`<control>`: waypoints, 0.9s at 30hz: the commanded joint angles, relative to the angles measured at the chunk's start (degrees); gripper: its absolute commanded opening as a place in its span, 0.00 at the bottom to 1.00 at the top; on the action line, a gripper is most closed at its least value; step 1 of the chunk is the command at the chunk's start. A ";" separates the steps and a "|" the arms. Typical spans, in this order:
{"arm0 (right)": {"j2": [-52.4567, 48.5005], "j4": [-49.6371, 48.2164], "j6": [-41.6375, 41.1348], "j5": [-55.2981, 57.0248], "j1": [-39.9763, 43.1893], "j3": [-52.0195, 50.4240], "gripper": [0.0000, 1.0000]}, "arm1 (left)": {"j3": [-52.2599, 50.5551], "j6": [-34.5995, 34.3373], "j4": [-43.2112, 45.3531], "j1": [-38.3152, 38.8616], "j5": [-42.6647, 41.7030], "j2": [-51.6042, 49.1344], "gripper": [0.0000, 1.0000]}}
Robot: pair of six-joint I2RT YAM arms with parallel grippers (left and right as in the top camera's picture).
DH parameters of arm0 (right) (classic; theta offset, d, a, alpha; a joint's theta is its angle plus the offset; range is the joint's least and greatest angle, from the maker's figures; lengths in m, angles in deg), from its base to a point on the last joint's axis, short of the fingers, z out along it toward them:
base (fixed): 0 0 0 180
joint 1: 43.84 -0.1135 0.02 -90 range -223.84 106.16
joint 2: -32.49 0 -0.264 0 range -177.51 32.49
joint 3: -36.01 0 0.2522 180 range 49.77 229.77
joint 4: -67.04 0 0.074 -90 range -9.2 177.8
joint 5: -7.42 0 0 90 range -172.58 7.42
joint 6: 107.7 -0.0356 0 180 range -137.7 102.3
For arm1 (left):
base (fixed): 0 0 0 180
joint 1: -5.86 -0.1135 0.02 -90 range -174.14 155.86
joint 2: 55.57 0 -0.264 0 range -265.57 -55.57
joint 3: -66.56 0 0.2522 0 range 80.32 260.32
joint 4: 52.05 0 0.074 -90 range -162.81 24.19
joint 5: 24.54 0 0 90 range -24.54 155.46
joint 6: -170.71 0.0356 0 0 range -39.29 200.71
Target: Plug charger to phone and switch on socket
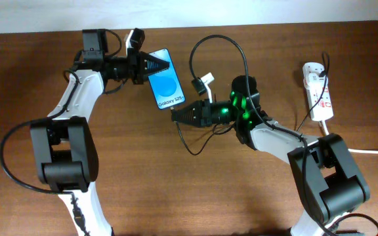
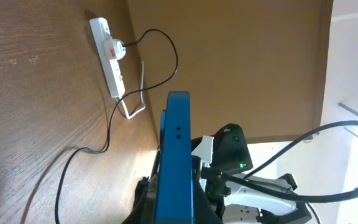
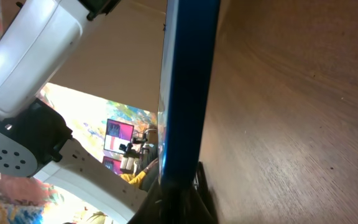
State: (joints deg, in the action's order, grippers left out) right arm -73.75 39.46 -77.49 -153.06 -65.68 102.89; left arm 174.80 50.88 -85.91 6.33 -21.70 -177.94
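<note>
The phone (image 1: 163,80), with its bright blue screen up, is held off the table at back centre. My left gripper (image 1: 151,65) is shut on its top end. In the left wrist view the phone (image 2: 178,149) shows edge-on between the jaws (image 2: 176,211). My right gripper (image 1: 176,115) is shut on the charger's black connector tip, right at the phone's bottom edge. In the right wrist view the phone (image 3: 188,93) rises edge-on from the jaws (image 3: 182,199), and the tip itself is hidden. The charger cable (image 1: 241,56) loops back to the white socket (image 1: 318,92), where its white plug (image 1: 314,69) sits in an outlet.
The socket (image 2: 109,56) lies at the far right of the wooden table, with its thick white cord (image 1: 373,152) running off the right edge. Slack black cable (image 1: 192,145) lies on the table below my right gripper. Both arm bases stand at the front edge.
</note>
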 commanded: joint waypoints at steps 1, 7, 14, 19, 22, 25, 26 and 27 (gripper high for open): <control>-0.37 -0.48 0.81 2.12 -0.11 0.24 0.04 | 1.27 -0.48 -0.17 1.03 -2.99 0.44 0.00; -0.37 -0.48 0.79 1.49 1.31 0.24 0.04 | 1.25 -0.26 -0.17 1.03 -2.99 0.44 0.00; -0.37 -0.70 0.79 1.46 1.33 0.24 0.04 | 1.25 -0.04 -0.17 1.03 -2.99 0.44 0.00; -0.37 -0.94 0.79 1.27 1.97 0.24 0.04 | 1.25 -0.02 -0.17 1.05 -2.99 0.44 0.00; -0.37 -0.94 0.79 1.27 2.49 0.24 0.04 | 1.25 -0.02 -0.17 1.05 -2.97 0.44 0.00; -0.37 -0.94 0.81 1.31 2.49 0.24 0.04 | 1.25 -0.02 -0.17 1.05 -2.99 0.44 0.00; -0.37 -0.94 0.81 1.31 2.47 0.24 0.04 | 1.25 -0.02 -0.17 1.05 -2.99 0.44 0.00; -0.37 -0.94 0.81 1.33 2.47 0.24 0.04 | 1.25 -0.04 -0.20 1.05 -2.99 0.44 0.00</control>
State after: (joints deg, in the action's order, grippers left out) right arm -73.77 38.98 -77.51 -154.50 -64.24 102.89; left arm 174.82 50.93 -85.85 6.85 -21.30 -177.94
